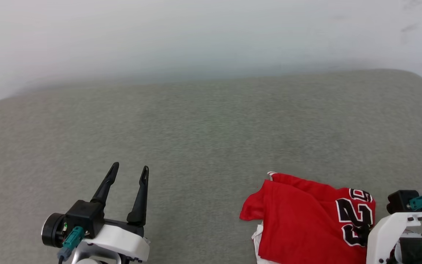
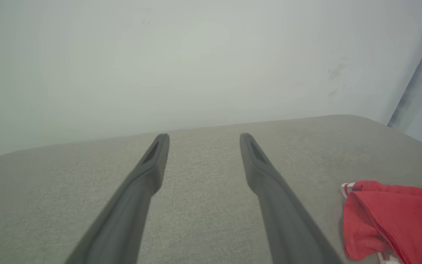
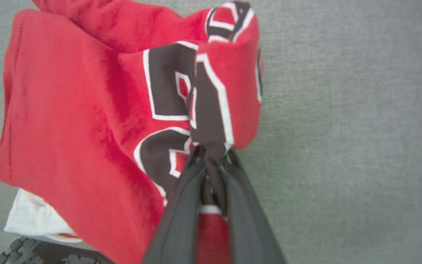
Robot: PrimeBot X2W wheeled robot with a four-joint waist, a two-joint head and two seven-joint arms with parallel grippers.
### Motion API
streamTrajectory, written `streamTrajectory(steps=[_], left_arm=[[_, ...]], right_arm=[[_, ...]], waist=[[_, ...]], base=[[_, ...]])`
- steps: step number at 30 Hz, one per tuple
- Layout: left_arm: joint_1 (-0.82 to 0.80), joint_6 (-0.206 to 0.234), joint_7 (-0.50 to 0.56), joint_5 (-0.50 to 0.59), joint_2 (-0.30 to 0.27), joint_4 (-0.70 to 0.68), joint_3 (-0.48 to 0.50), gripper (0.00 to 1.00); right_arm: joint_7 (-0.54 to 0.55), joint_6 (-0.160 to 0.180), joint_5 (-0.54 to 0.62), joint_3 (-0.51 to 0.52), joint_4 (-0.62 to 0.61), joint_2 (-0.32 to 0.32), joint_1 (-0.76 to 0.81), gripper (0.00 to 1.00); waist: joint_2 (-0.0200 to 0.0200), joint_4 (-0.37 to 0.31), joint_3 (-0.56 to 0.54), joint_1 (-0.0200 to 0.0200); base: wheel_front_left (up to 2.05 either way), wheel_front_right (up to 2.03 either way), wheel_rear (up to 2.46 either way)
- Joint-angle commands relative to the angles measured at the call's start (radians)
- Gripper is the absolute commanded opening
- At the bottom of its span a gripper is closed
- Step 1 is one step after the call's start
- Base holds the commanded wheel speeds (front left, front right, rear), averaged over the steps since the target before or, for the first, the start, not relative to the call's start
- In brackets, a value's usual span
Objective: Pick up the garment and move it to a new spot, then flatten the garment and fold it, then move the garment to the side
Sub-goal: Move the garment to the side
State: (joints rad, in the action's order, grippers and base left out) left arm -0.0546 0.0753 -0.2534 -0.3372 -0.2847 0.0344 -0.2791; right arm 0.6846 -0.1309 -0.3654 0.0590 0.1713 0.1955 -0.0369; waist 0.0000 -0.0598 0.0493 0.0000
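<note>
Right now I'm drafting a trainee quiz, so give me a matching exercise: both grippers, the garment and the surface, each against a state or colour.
Column one:
1. left gripper
2. right gripper
3. garment
4. grey surface

Column two:
A. red, with a black number outlined in white
B. jaws shut on a pinch of cloth
C. jaws wide apart, holding nothing
D. lies beneath the crumpled shirt

Pairs: 1-C, 2-B, 3-A, 4-D

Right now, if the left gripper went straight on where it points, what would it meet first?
The way looks free above the table; probably the wall behind comes first, though depth is unclear. The garment lies aside.
</note>
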Motion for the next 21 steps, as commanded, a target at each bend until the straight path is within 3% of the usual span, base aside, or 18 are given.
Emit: streamTrajectory(steps=[1, 7, 11, 21], left_arm=[[0.001, 0.001, 0.002, 0.008, -0.004, -0.005, -0.003, 1.00], [-0.027, -0.001, 0.004, 0.012, -0.010, -0.030, -0.011, 1.00], [-0.063, -0.013, 0.013, 0.016, -0.020, -0.051, -0.014, 1.00], [-0.202, -0.048, 0.039, 0.046, -0.048, -0.126, -0.037, 1.00]], right_arm=[[-0.002, 0.001, 0.018, 0.005, -0.008, 0.012, -0.018, 0.00], [-0.014, 0.001, 0.037, 0.023, 0.011, 0.036, -0.103, 0.00], [-0.064, 0.001, 0.050, 0.047, 0.047, 0.048, -0.196, 0.00], [-0.186, 0.001, 0.152, 0.198, 0.168, 0.138, -0.447, 0.00]], waist=[[0.0000, -0.069, 0.002, 0.0000], [0.0000, -0.184, 0.065, 0.0000], [0.0000, -0.224, 0.129, 0.0000], [0.0000, -0.191, 0.344, 0.0000]], base=[[0.00, 0.00, 0.00], [0.00, 0.00, 0.00], [0.00, 0.00, 0.00], [0.00, 0.00, 0.00]])
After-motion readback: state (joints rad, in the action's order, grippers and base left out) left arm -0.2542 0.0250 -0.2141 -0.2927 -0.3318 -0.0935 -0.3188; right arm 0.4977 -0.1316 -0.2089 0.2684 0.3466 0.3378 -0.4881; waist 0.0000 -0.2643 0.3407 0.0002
